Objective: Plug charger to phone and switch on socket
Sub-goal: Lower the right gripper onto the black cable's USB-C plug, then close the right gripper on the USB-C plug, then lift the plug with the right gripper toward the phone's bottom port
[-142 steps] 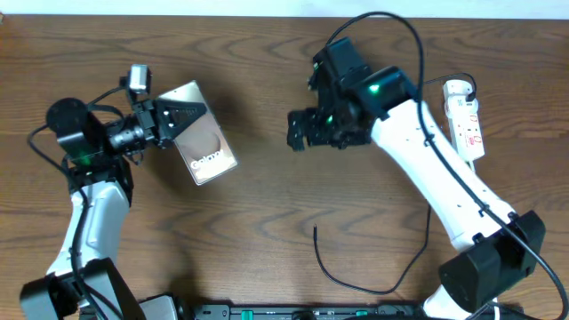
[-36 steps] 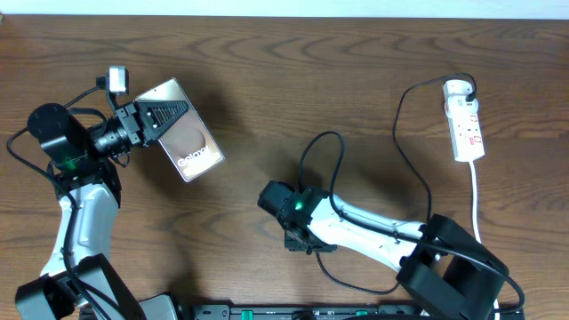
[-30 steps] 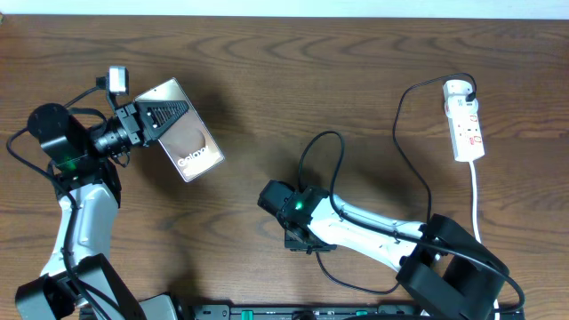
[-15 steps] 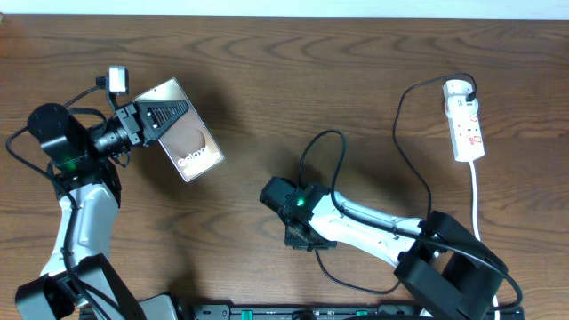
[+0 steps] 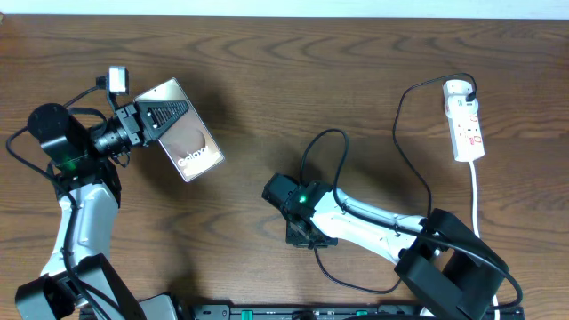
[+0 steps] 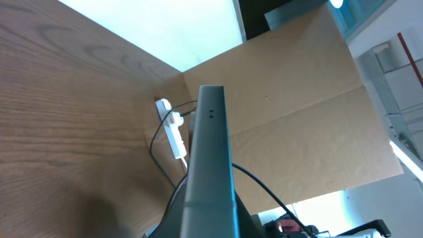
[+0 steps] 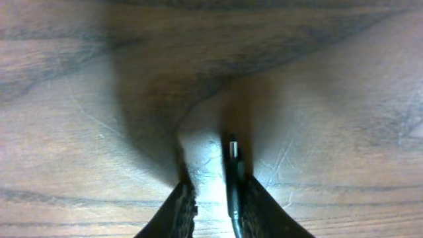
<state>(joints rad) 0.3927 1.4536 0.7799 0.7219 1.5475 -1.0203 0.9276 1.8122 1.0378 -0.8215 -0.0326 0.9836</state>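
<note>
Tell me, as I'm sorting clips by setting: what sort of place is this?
Probably a robotics lab bench: two robot arms at a wooden table, a cardboard screen beyond it, and a white power strip.

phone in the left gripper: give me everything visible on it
The phone is a thin flat grey slab with a glossy face and white "Galaxy" lettering near its lower end. The left gripper is shut on its upper end, one ribbed black finger across the face. It sits diagonal, apparently lifted, throwing a shadow on the table. The charger is not plugged into the phone.
</note>
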